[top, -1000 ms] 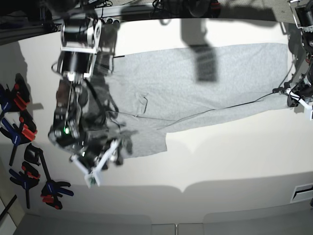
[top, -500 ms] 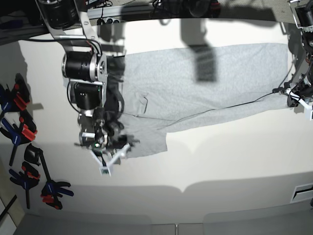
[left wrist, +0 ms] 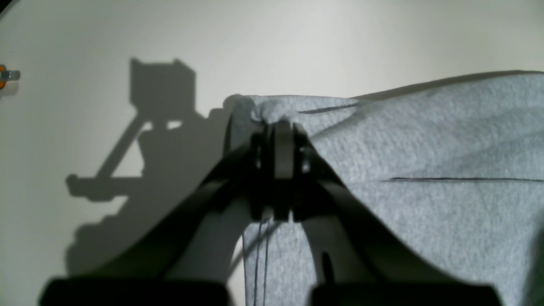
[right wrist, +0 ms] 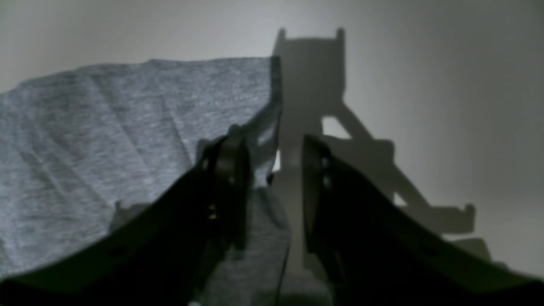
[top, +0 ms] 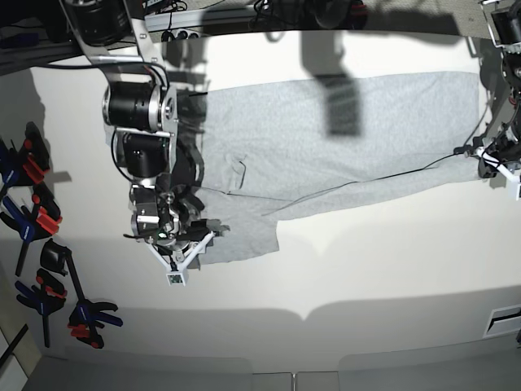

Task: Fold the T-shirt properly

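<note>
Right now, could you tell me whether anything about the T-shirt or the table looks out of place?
Nothing is damaged or spilled. The T-shirt lies spread but unevenly: one sleeve juts toward the near edge, creases run across it, and a corner is bunched where the left gripper pinches it. The right gripper is open at the sleeve's edge.

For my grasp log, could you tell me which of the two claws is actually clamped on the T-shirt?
The left claw: it pinches a corner of the T-shirt. The right claw is open, gripping nothing.

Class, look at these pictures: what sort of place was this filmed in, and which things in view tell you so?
Probably a robotics lab or workshop bench. A plain white table holds only the T-shirt, spring clamps lie along one edge, and cables run along a metal frame at the back.
</note>
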